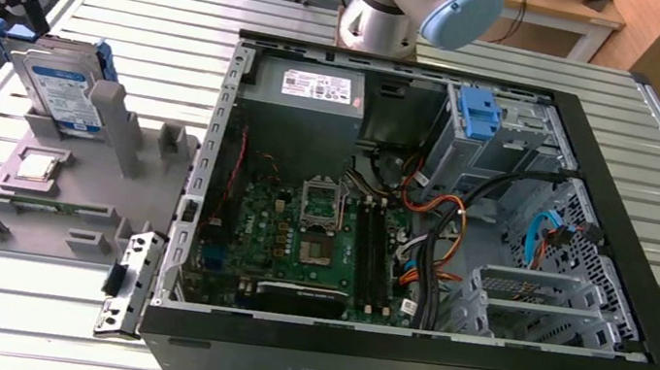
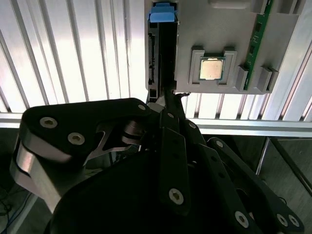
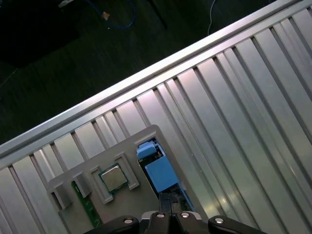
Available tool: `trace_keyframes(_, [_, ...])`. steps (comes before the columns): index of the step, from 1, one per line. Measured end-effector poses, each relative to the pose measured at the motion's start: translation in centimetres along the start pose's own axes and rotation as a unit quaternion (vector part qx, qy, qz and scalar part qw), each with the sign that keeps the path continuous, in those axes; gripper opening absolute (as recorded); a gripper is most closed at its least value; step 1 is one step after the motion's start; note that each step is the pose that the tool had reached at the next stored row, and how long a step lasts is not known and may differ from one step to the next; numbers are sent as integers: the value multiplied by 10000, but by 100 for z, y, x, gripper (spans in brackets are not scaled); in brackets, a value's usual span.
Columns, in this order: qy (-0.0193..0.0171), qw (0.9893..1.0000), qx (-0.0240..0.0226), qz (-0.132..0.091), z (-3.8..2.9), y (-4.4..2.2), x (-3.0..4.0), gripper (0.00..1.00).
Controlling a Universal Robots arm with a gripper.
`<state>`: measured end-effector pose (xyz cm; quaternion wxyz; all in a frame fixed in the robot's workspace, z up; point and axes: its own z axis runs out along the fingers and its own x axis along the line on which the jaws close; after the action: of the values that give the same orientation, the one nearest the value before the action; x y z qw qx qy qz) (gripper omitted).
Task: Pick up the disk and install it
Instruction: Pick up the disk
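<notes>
The disk (image 1: 57,90) is a silver drive with a white and blue label in a blue bracket. It stands on edge in a slot of the grey holder (image 1: 111,162) at the exterior view's left. My black gripper (image 1: 15,15) hangs right above the disk's upper far corner. In the second wrist view the disk (image 2: 161,48) is seen edge-on, with the gripper (image 2: 170,95) just off its near end. In the first wrist view the gripper (image 3: 168,199) sits over the disk's blue bracket (image 3: 158,173). The fingers look pressed together with nothing between them.
A small square processor chip (image 1: 35,166) and a green memory stick (image 2: 257,44) lie on the holder. The open computer case (image 1: 628,289) takes up the slatted metal table's (image 1: 147,10) middle, with a grey power-supply box (image 1: 306,83), a blue-tabbed drive bay (image 1: 481,114) and loose cables inside.
</notes>
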<state>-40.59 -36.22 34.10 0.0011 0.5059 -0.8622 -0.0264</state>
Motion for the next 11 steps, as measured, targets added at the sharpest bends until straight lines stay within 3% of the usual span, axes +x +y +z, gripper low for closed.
trace_keyframes(7, [0,10000,0,-14,0,0,0,10])
trace_keyframes(11, [5,9999,-2,-132,1,0,1,10])
